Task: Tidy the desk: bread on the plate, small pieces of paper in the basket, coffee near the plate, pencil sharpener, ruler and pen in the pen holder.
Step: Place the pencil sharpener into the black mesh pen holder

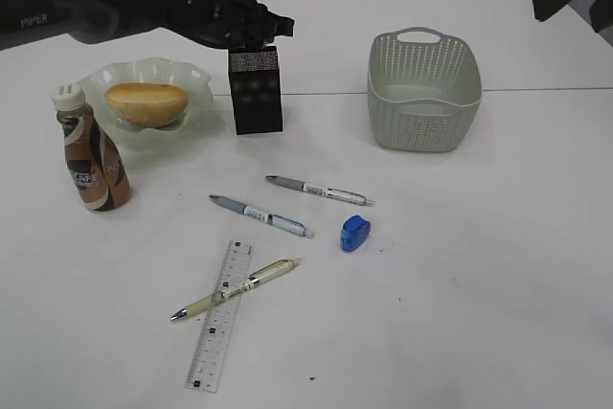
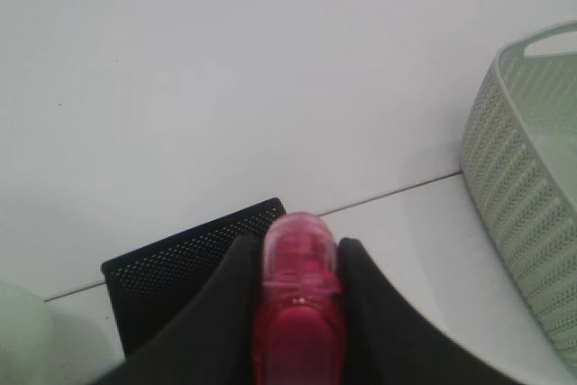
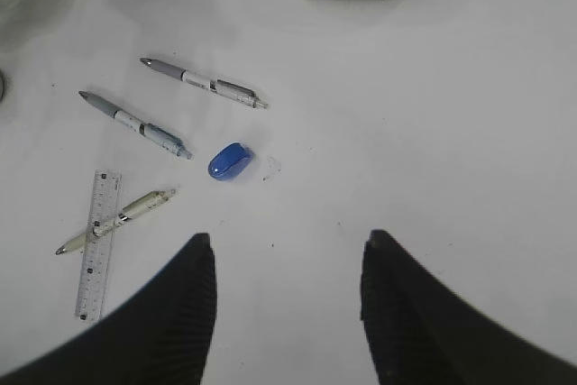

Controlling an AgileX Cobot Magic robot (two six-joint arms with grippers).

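White tabletop, the desk, fills the scene, seen at a slant from above. The left gripper hangs right above the pen holder, a black mesh box standing upright at the back left. Its two black fingers are clamped on a red translucent pen, seen only in the left wrist view, with the pen's rounded end over the holder's open top. Judging by this, the pen is held here so it can drop straight into the box.

Just left of the pen holder sits the plate, pale green glass with a ruffled rim, and the bread already rests in it. The coffee stands upright just in front of the plate's left edge, so those two parts of the task look finished.

At the back right stands the basket, with what may be paper scraps inside, too blurred to confirm.

Still loose on the desk: a grey pen, a blue-grey pen, and a pale yellow pen lying across the ruler. The blue pencil sharpener lies near the blue-grey pen's back end.

The right gripper hovers high above the desk with its fingers spread apart, holding nothing, probably kept clear while the left arm works.
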